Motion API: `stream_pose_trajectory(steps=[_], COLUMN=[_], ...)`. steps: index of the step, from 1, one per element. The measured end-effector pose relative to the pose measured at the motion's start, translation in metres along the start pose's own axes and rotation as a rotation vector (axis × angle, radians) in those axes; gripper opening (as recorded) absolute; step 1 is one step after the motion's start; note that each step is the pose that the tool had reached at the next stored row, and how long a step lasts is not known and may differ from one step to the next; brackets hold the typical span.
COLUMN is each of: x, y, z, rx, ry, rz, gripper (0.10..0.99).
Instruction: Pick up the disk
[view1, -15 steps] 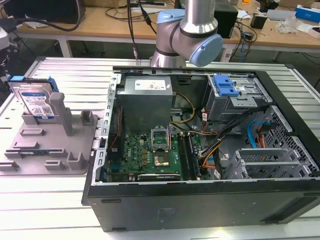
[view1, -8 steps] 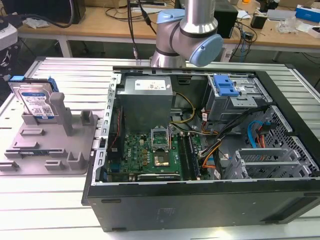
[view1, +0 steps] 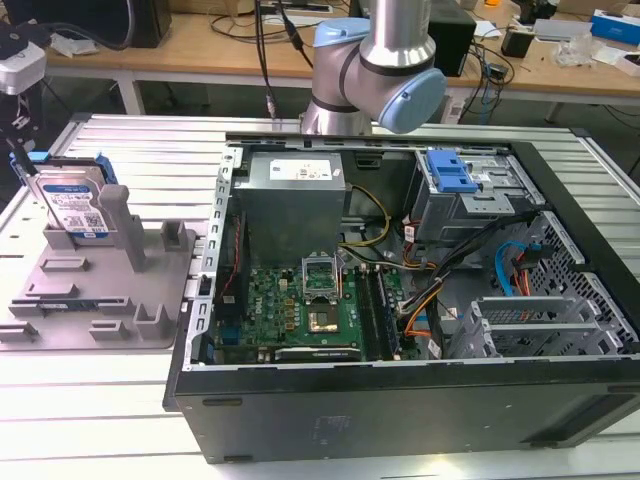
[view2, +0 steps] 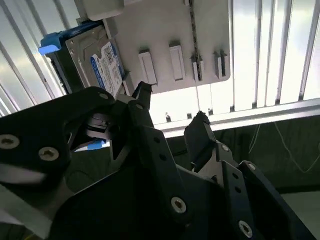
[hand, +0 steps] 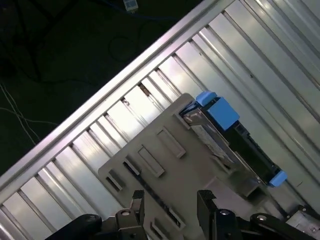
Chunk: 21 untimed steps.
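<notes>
The disk (view1: 75, 205) stands on edge in a slot of the grey holder tray (view1: 95, 285), blue rails along its edges. In the exterior view it is at nine o'clock from the open computer case (view1: 400, 410). Nothing grips it. In the second wrist view my gripper (view2: 171, 102) hovers over the tray, fingers spread apart and empty. In the first wrist view the disk (hand: 235, 142) lies near the gap but off to one side, no contact. My judgement: task barely begun, grasp and lift both undone. Writing: white-and-blue barcode label on the disk's face; white sticker on the power supply (view1: 295, 210), eleven o'clock inside the case. I cannot make out the print.
</notes>
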<state>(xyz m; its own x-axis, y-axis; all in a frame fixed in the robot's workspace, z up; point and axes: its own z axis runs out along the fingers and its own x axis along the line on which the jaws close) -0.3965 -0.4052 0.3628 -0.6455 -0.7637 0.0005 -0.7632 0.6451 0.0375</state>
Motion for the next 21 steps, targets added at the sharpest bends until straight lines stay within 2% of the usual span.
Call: stream_pose_trajectory(steps=[8,12,17,21], x=[0.0,0.0,0.0,-0.0001], y=[0.0,0.0,-0.0001,-0.0002], z=[0.0008,0.0012,0.002,0.0027], rx=[0.001,0.002,0.003,0.005], ry=[0.0102,0.0144,0.0205,0.0233], rz=[-0.267,-0.344,-0.476,-0.549], gripper=[0.541,0.541,0.541,0.541])
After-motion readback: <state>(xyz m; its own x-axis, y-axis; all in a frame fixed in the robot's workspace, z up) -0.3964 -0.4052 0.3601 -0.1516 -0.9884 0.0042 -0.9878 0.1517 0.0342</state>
